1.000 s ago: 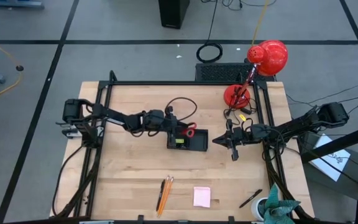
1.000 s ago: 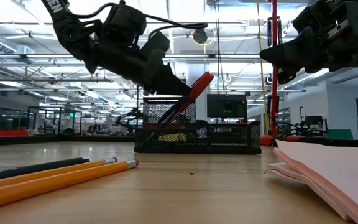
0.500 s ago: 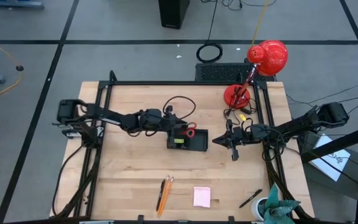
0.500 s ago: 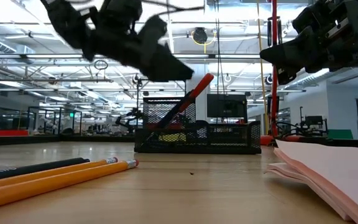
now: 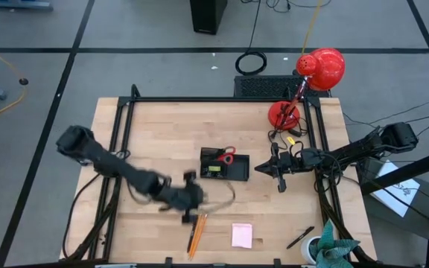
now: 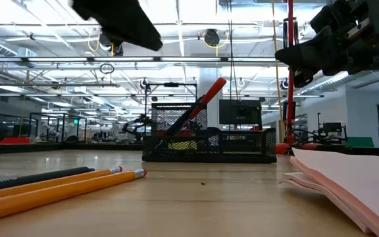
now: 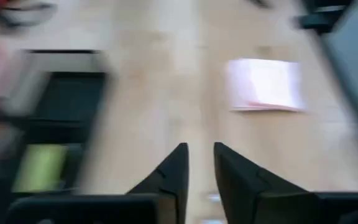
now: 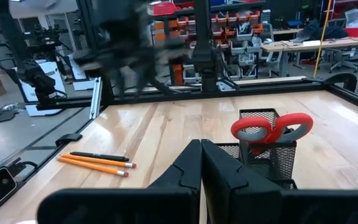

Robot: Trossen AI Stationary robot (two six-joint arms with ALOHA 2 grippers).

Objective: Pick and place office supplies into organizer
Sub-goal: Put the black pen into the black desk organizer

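Motion blur smears left gripper (image 5: 191, 199) above pencils (image 5: 196, 232).

Light wood table top (image 5: 162, 126) with visible grain and a satin sheen, black wire-mesh organizer (image 8: 267, 155), glossy red plastic scissors handles (image 8: 272, 127), smooth painted pencils (image 6: 58, 187), matt pale pink paper pad (image 6: 347, 181), glossy red lamp (image 5: 320, 68)

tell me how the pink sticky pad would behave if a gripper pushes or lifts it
The sticky pad lies flat on bare wood, so a push would probably slide it. In the low view its loose edges fan apart, so top sheets may bend or peel if pinched. It looks thin, likely light.
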